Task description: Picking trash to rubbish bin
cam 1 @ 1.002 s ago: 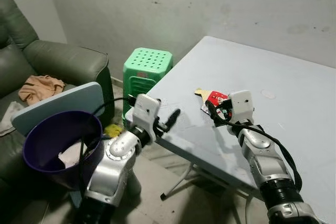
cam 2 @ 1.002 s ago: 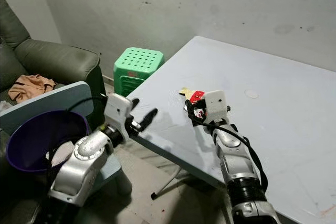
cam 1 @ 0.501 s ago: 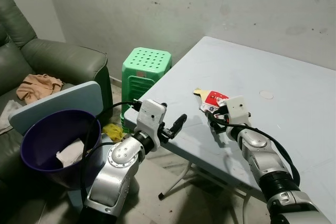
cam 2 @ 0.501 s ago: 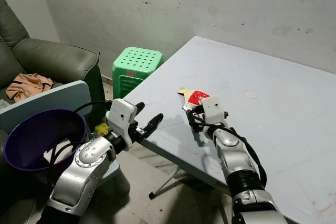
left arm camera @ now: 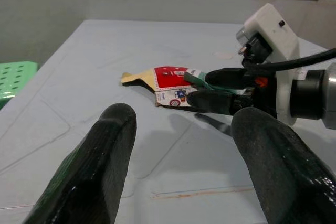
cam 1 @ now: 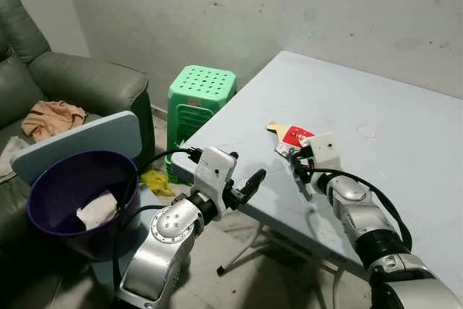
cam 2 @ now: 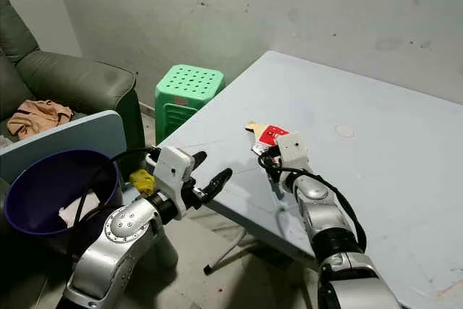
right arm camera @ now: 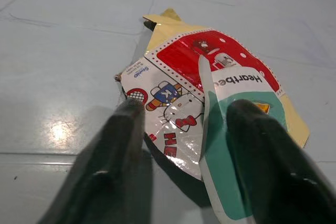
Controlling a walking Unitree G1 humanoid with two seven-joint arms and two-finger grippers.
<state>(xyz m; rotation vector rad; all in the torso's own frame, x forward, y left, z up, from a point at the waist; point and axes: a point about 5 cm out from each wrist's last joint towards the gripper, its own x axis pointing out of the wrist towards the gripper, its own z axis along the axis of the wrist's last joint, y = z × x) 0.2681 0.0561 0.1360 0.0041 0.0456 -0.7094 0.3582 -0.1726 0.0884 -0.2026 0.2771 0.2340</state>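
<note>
A red and white wrapper [cam 1: 292,137] lies flat on the pale blue table [cam 1: 376,113], near the table's front-left edge, with a gold strip poking out on its far side and a green and white piece [right arm camera: 231,145] overlapping it. The right gripper [cam 1: 299,168] rests low on the table just in front of the wrapper, its two black fingers [right arm camera: 113,166] spread apart with the near edge of the wrapper and the green piece between them; the fingers have not closed on anything. In the left wrist view the tips of that gripper lie at the wrapper's edge, right on the table top.

The left gripper [cam 1: 246,187] hovers off the table's front-left edge, pointing toward the wrapper, its fingers [left arm camera: 107,161] wide apart and empty.

To the robot's left stands a purple bin [cam 1: 51,179] with a crumpled white paper [cam 1: 95,210] inside and the backrest of a pale blue chair behind it. A green plastic stool [cam 1: 201,99] stands beside the table's far-left edge, by the wall. A dark green sofa [cam 1: 79,81] sits behind the bin, with an orange cloth [cam 1: 52,119] on its seat. Something yellow [cam 1: 156,180] lies on the floor between bin and stool.
</note>
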